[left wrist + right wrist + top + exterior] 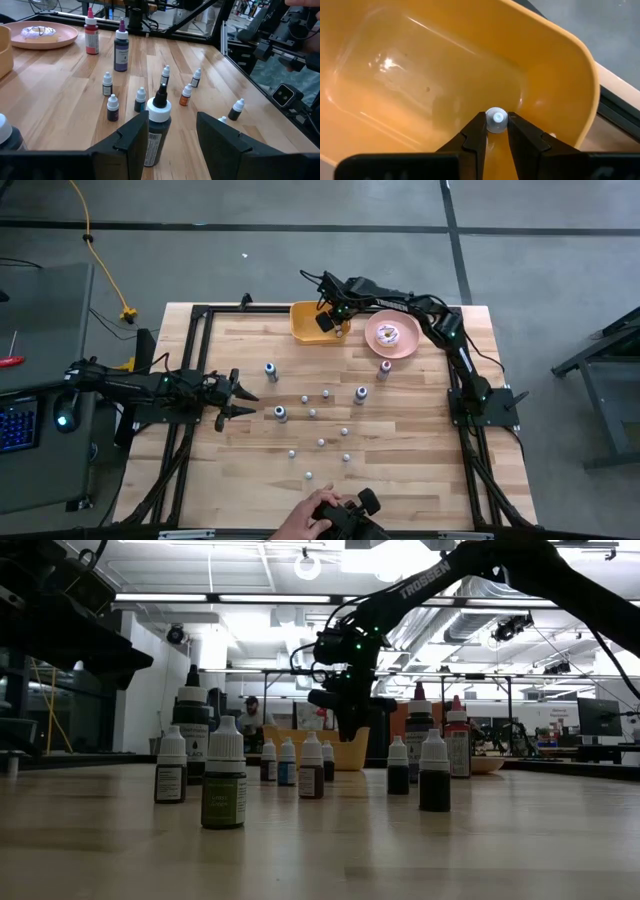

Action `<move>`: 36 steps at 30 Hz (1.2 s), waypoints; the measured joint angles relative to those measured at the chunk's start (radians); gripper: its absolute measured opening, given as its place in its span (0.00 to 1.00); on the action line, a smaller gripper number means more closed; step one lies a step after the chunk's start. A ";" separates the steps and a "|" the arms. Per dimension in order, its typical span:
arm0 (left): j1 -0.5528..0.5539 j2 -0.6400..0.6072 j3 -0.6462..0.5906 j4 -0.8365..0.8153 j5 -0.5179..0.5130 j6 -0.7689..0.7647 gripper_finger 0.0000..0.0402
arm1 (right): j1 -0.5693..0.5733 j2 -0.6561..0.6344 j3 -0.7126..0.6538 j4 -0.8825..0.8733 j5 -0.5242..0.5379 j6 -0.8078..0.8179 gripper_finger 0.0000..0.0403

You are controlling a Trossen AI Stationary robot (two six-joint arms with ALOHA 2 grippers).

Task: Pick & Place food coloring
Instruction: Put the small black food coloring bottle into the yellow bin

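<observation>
While my right tool (496, 131) hangs over the glossy yellow bin (308, 323) at the table's far edge, its two dark tapered fingers (476, 135) are pinched nearly together on the round white cap of a small bottle (496, 119), held above the bin's smooth rounded interior. My left tool (170, 142) rests low over the pale planked wooden table (420, 460) on its left side, jaws partly open with nothing between them; a black-tipped, white-collared dropper bottle (157, 131) stands upright just ahead of the gap. Other food coloring bottles (322, 418) stand scattered across the table's middle, most tiny and white-capped, a few taller. A pink round plate (392, 335) holding a frosted doughnut (389, 334) sits beside the bin.
</observation>
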 joint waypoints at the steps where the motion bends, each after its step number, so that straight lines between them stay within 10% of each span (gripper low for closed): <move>1: 0.000 0.000 0.000 0.000 0.000 0.000 0.41 | 0.000 0.000 0.000 0.000 -0.005 0.000 0.17; 36: 0.000 0.000 0.000 0.000 0.000 0.000 0.41 | 0.000 -0.002 -0.008 0.000 -0.012 -0.009 0.18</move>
